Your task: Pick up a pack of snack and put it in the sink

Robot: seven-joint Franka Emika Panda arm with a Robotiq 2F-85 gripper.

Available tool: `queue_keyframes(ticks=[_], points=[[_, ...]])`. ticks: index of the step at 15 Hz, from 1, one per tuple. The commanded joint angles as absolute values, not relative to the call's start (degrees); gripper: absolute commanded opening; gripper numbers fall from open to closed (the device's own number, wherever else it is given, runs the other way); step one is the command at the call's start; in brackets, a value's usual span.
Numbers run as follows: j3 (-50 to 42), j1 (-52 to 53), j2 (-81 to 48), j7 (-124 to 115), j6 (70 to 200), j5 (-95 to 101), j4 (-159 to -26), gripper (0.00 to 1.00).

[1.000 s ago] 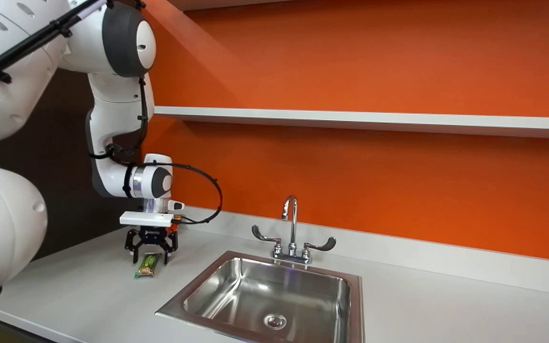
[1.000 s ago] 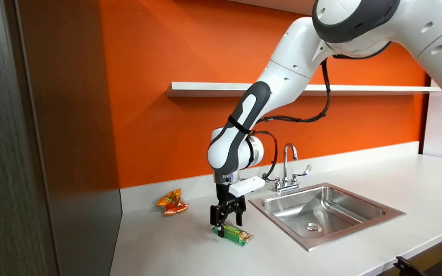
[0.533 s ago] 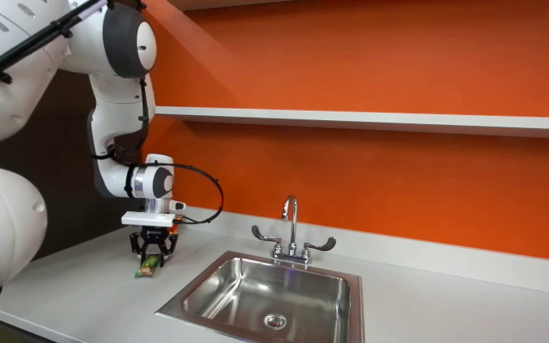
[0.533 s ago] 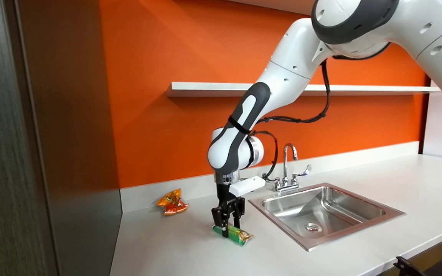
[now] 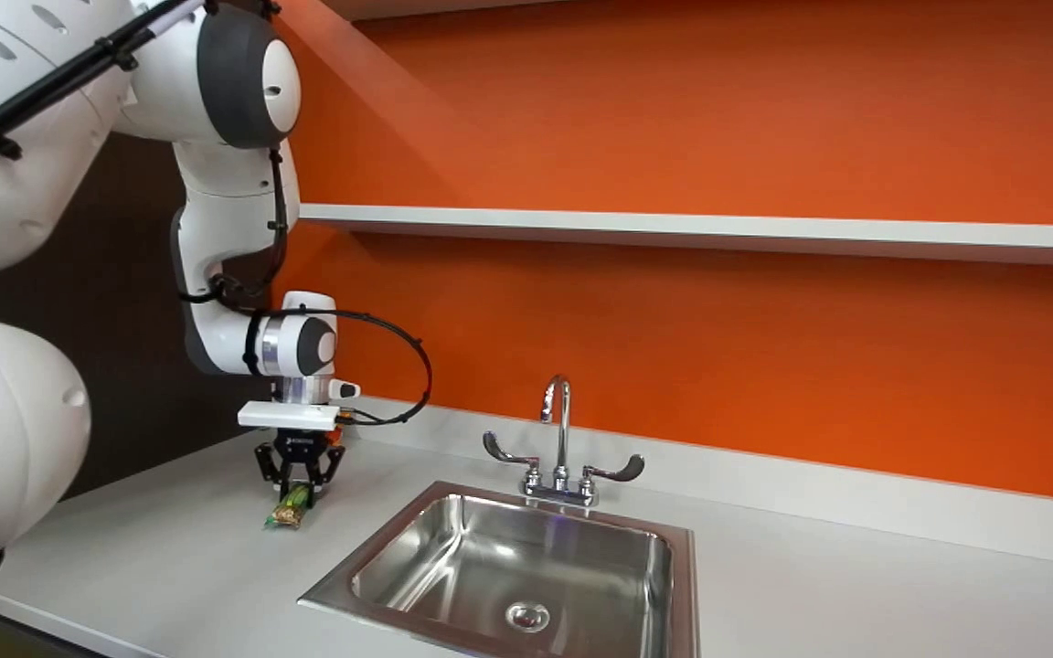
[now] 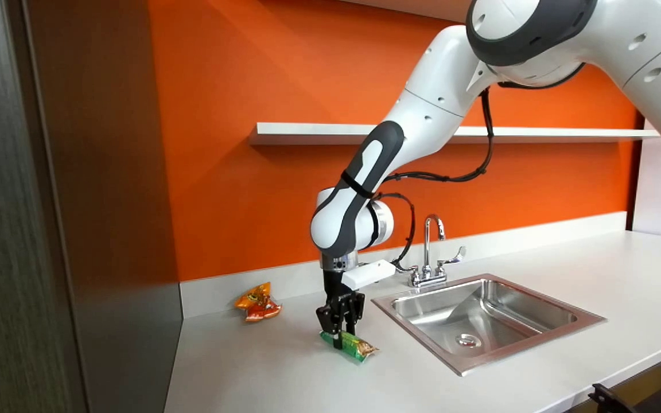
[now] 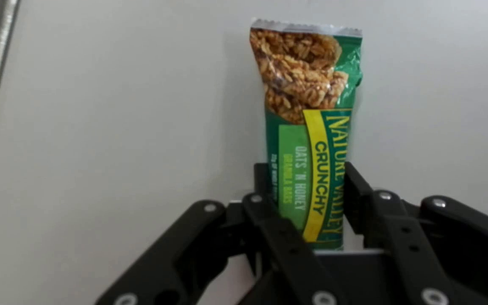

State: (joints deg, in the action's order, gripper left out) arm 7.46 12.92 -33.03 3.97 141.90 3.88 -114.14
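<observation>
The pack of snack (image 7: 307, 140), a green granola bar wrapper with a yellow stripe, is pinched across its width by my gripper (image 7: 305, 178). One finger pad (image 7: 356, 195) presses each long side, and the oat-pictured end sticks out past the fingertips. In both exterior views the pack (image 5: 287, 514) (image 6: 357, 347) is low over the white counter under the gripper (image 5: 298, 495) (image 6: 344, 339); whether it still touches the surface I cannot tell. Beside it lies the steel sink (image 5: 572, 562) (image 6: 497, 322), with nothing in its basin.
A chrome faucet (image 5: 561, 439) with two handles rises behind the sink. An orange-red packet (image 6: 259, 302) lies near the back wall, mostly hidden behind the gripper elsewhere. A white shelf (image 6: 319, 133) runs above, and a dark panel (image 6: 107, 229) bounds the counter.
The fingers have come together on the pack, which they stood around a second ago. Since half a second ago the gripper and pack have shifted slightly, upward in both exterior views.
</observation>
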Motion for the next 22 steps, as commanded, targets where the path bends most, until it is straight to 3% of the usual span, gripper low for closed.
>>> queue_keyframes(ticks=[1,11,22], points=[[8.1,12.5,-29.7,3.1,140.4,3.7,-114.5,0.18],[8.1,9.9,-22.6,2.5,138.7,-0.5,-116.6,0.18],[3.6,-2.6,-18.7,5.3,139.6,-11.7,-121.9,0.18]])
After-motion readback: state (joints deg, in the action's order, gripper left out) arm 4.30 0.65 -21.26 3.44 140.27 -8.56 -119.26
